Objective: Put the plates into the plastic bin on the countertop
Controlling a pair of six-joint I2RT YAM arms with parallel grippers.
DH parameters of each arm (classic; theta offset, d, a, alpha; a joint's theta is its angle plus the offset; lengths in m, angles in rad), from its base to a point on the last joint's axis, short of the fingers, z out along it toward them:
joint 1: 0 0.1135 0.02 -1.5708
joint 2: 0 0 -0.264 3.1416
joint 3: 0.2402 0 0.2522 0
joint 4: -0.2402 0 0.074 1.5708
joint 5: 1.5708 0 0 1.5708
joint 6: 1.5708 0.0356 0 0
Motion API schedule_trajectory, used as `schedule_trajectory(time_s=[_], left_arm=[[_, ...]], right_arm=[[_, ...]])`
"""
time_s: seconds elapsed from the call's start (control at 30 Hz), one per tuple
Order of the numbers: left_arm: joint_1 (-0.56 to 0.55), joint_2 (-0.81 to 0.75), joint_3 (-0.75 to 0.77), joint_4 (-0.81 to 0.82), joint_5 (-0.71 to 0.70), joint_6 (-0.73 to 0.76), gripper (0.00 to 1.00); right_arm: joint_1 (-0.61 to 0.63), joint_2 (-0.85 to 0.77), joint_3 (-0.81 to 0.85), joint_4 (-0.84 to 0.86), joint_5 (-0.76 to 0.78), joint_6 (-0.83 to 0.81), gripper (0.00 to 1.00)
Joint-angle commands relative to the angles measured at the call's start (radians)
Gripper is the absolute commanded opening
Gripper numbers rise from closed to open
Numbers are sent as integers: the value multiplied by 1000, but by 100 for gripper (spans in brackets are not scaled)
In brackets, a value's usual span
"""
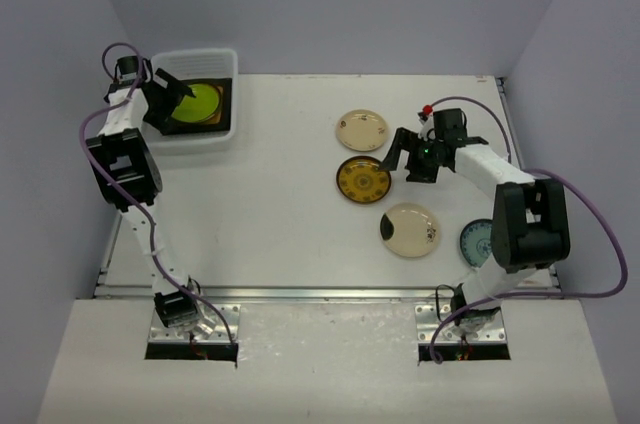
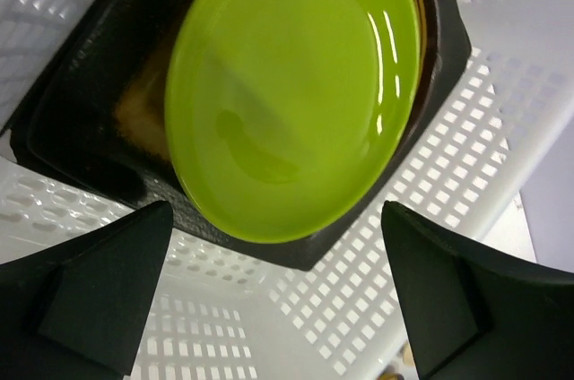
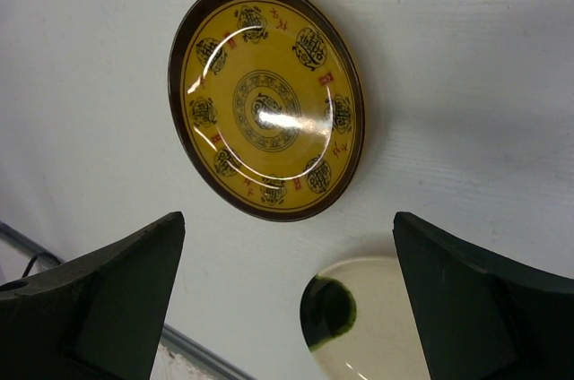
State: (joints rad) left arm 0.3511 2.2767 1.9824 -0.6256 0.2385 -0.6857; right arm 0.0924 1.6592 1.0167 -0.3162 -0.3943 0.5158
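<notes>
Your right arm bends leftward from its base, and the right gripper (image 1: 398, 170) is spread open just above the brown-yellow plate (image 3: 266, 100) on the countertop (image 1: 270, 194). Farther off, your left arm reaches the plastic bin (image 1: 222, 64). The left gripper (image 1: 178, 104) hangs open over the lime-green plate (image 2: 291, 93), which lies on a dark square plate (image 2: 81, 120) inside.

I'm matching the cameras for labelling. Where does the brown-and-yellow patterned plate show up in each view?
Top external: the patterned plate lies right of centre, just left of the right end effector.
Left wrist: not in it; that view shows the plastic bin.
Right wrist: upper centre, on the countertop.
Shared landmark: the cream plate beside it, at the bottom edge of the right wrist view.
</notes>
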Motion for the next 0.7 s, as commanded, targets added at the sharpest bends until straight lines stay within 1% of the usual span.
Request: schedule_trajectory(time_s=[0.0, 0.1, 0.17, 0.27, 0.3, 0.33, 0.4, 0.43, 0.47, 0.5, 0.57, 0.67], left_arm=[[-6, -155, 45, 18, 88, 34, 100], [-14, -292, 17, 32, 129, 55, 100], [-24, -381, -49, 69, 160, 69, 100], [-49, -549, -130, 85, 220, 87, 100], [-59, -604, -194, 104, 242, 87, 100], [-70, -667, -277, 135, 259, 87, 100], [-94, -758, -374, 213, 264, 75, 100], [-127, -807, -428, 245, 268, 74, 100], [-150, -880, -510, 277, 258, 77, 100], [-192, -923, -557, 296, 254, 83, 100], [-260, -975, -692, 341, 269, 90, 100], [-360, -1002, -845, 375, 316, 116, 100]], right_arm=[[-10, 43, 76, -20, 1, -105, 99], [-16, 103, 130, -68, 9, -155, 99], [-26, 147, 142, -82, 16, -188, 99], [-33, 185, 151, -80, -4, -205, 94], [-34, 198, 156, -75, -14, -206, 91], [-34, 214, 159, -68, -31, -208, 86], [-34, 245, 166, -56, -63, -203, 73], [-34, 273, 170, -52, -82, -190, 67], [-33, 284, 166, -35, -109, -166, 58], [-33, 287, 140, 4, -116, -148, 56], [-33, 286, 96, 64, -116, -109, 50], [-33, 284, 50, 124, -132, -59, 29]])
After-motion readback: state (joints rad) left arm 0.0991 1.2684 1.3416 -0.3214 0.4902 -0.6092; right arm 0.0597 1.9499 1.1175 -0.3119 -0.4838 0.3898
